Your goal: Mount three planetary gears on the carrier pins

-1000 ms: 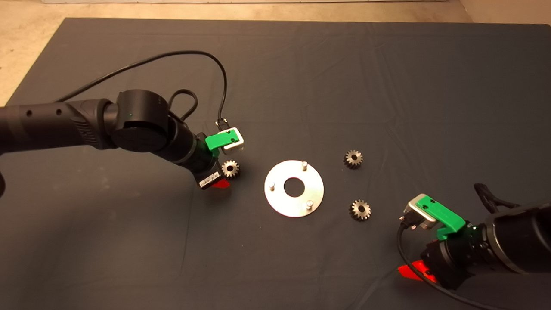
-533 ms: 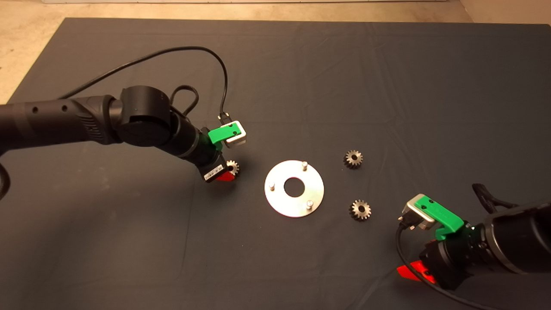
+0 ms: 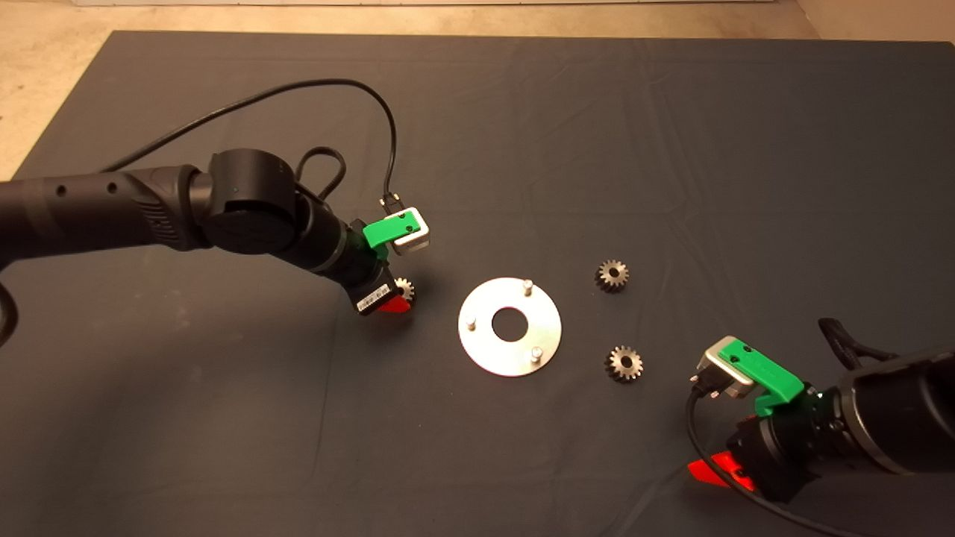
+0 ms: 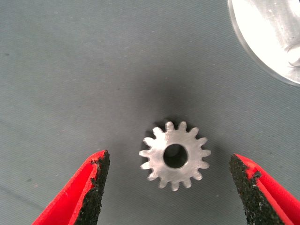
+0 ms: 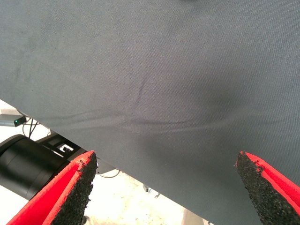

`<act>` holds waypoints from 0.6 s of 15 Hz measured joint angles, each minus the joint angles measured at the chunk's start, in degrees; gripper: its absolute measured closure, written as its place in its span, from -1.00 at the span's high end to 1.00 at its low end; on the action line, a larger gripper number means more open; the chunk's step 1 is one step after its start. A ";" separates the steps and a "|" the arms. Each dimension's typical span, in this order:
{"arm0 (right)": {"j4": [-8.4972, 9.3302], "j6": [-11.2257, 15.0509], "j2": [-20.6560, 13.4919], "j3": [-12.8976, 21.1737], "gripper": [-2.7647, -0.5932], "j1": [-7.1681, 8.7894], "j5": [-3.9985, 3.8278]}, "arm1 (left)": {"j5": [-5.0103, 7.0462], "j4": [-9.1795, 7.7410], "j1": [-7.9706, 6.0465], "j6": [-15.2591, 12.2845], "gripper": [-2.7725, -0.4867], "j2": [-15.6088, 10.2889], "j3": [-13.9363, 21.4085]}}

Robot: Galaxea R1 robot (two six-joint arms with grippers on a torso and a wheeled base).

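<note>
A shiny round disc [image 3: 509, 326] with a central hole lies mid-mat, and three carrier pins [image 3: 527, 284] [image 3: 471, 322] [image 3: 536, 353] stand bare on it. Left of the disc lies one planetary gear [image 3: 404, 287], flat on the mat. My left gripper [image 3: 389, 300] hovers over that gear. In the left wrist view the same gear [image 4: 175, 155] sits between the open fingers [image 4: 93, 187], touching neither pad. Two more gears [image 3: 612, 275] [image 3: 624, 363] lie right of the disc. My right gripper [image 3: 716, 471] waits open at the lower right, holding nothing.
A black cable [image 3: 298, 101] loops above the left arm. The disc's edge [image 4: 262, 47] shows in a corner of the left wrist view. The right wrist view shows the mat's edge [image 5: 117, 136] and floor beyond. Bare mat lies behind and in front of the disc.
My left gripper has moved right and slightly back until it covers part of the left gear. The right arm has stayed nearly still.
</note>
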 joint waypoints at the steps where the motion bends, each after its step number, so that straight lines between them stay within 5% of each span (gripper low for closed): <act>1: 0.00 0.00 0.00 0.01 0.49 0.00 0.09 | -0.41 0.00 0.52 0.00 0.13 0.00 -0.01; 9: 0.00 0.07 0.00 0.02 0.49 0.00 0.37 | -2.03 0.05 2.09 0.20 0.13 -0.33 -0.91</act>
